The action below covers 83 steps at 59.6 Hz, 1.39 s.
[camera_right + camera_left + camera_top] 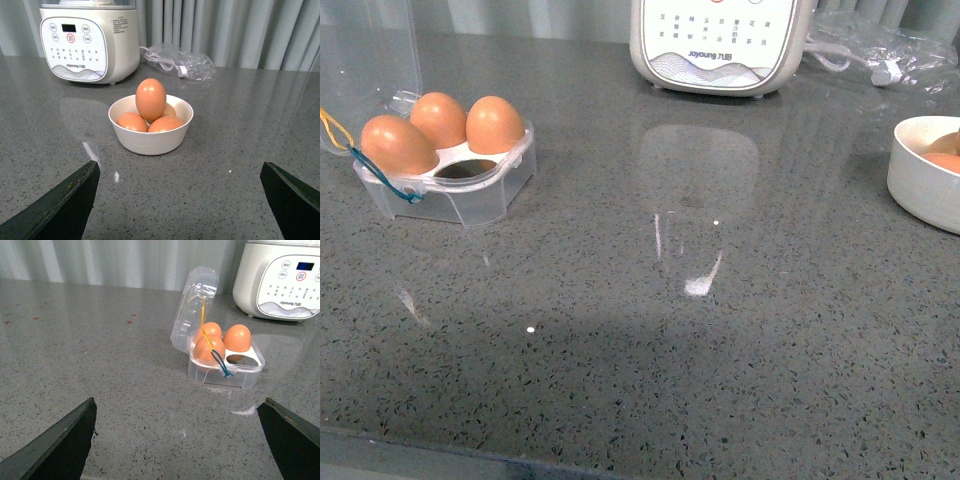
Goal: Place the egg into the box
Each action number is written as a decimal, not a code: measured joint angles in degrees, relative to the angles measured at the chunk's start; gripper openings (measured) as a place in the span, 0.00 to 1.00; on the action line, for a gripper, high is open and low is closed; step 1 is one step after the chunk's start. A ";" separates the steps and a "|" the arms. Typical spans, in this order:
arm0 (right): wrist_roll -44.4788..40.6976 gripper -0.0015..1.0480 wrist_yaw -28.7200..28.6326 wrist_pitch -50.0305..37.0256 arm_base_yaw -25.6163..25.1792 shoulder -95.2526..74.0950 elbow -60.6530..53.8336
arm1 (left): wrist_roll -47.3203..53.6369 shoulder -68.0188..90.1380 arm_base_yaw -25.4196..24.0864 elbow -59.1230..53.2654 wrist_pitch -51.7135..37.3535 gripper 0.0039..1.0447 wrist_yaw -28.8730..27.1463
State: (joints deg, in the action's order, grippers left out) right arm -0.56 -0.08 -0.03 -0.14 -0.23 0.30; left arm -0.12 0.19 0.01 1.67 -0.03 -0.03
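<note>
The egg [150,99] stands on end atop the other brown eggs [132,121] in the white bowl [150,142], dead ahead of the right gripper [180,165], fingers spread wide, gripping nothing. The left gripper [178,402] gapes too, facing the clear box [225,371]: lid up, three eggs [440,120] in, one cell [465,168] bare. Speckled grey countertop [620,350], pale curtains [225,30] behind. A white Joyoung cooker [720,45] and a bagged cord [180,65] sit at the back.
</note>
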 joint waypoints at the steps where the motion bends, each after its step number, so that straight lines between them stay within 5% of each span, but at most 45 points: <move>1: 0.00 0.93 0.00 0.00 0.00 0.00 0.00 | 0.00 0.00 0.02 0.00 0.00 0.94 0.00; 83: 0.00 0.93 0.00 0.00 0.00 0.00 0.00 | 0.00 0.00 0.02 0.00 0.00 0.94 0.00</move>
State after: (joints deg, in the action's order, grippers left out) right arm -0.56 -0.08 -0.03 -0.14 -0.23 0.30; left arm -0.12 0.19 0.03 1.67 -0.03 -0.03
